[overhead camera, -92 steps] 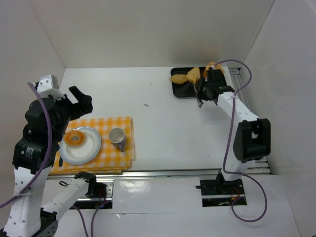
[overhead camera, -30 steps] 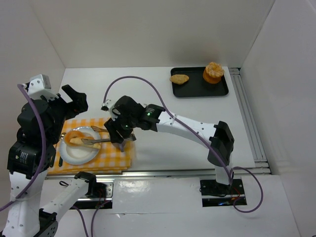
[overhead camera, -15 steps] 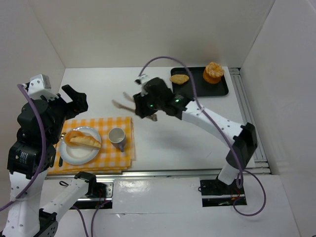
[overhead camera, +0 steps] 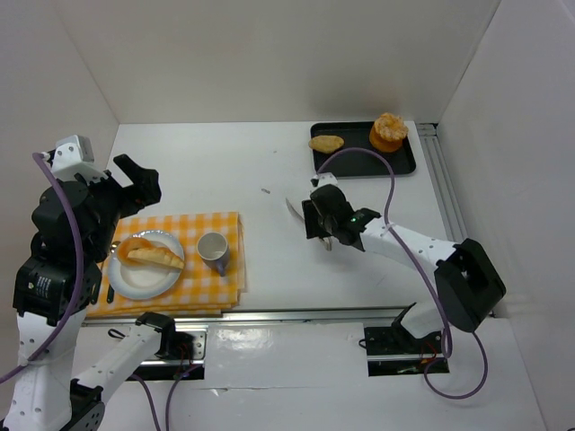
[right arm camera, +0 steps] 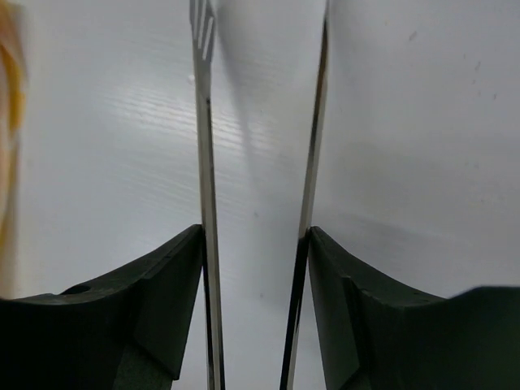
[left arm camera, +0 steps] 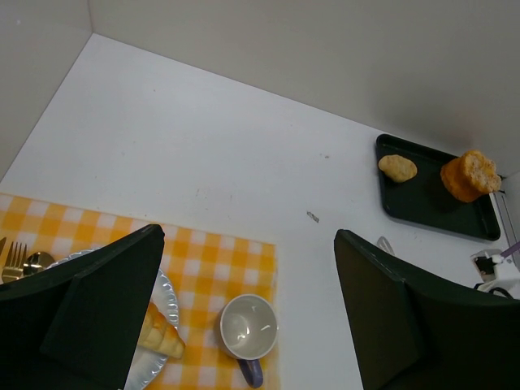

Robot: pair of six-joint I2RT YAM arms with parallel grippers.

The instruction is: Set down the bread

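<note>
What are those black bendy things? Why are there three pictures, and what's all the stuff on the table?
Those are two robot arms, bolted to a white table. Each one ends in a pincher with two fingers. One picture looks down from above. The other two come from little cameras on the arms' wrists, so you see the fingers close up.

The left gripper is open and holds nothing. The right gripper is opening around metal tongs, and the tongs are empty.

On a yellow checked cloth sit a cup and a plate with a piece of bread on it. At the far side, a black tray holds a small roll and a round orange bun.
</note>
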